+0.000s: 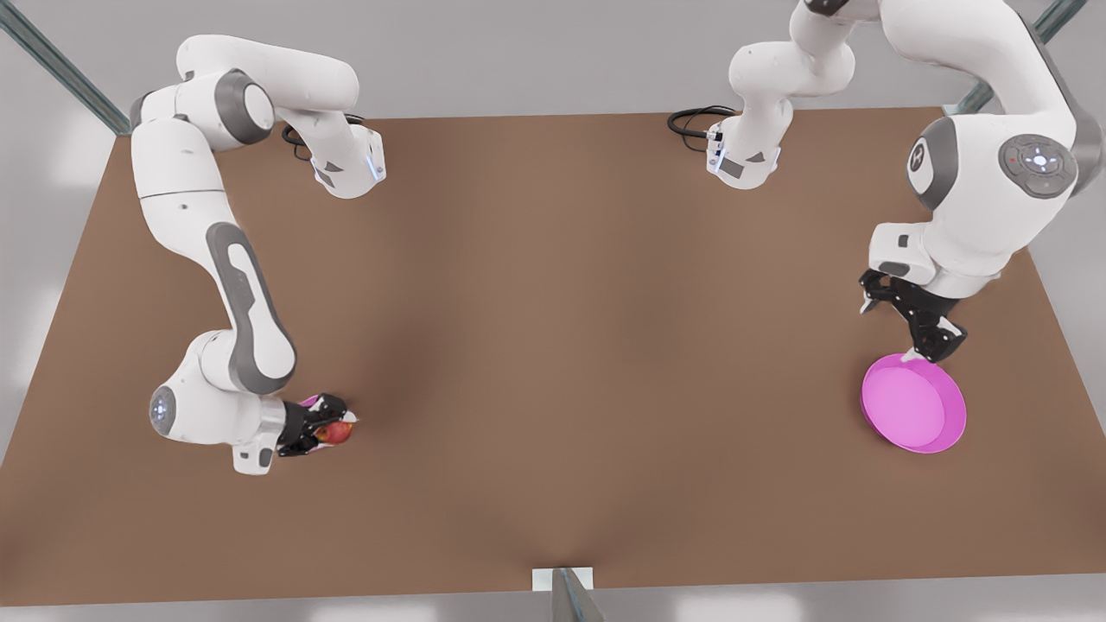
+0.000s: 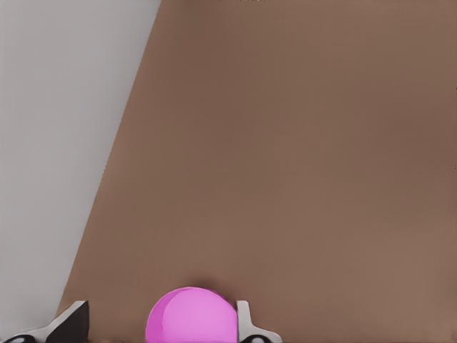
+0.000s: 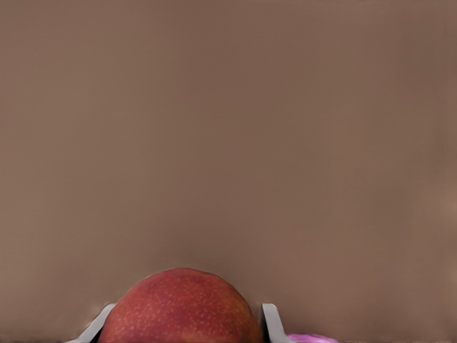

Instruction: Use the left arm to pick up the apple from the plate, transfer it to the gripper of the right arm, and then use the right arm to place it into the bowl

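two arms, one apple, one plate, one bowl. the right claw (image 1: 333,425), at 8 o'clock on the matte brown worktop (image 1: 553,345), is gripping the round, speckled red-yellow apple (image 1: 335,433) above the mostly hidden pink bowl (image 1: 308,401). the left claw (image 1: 924,345) is hanging with fingers spread at the rim of the shallow magenta plate (image 1: 913,403), at 4 o'clock.

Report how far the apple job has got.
Done: the plate is empty, and the apple sits between the right hand's fingers on the front view's left, so pickup and handover look finished. In hand: the right hand holds the apple over a sliver of pink, probably the bowl. Left: release into the bowl. The left hand waits open at the plate's rim.
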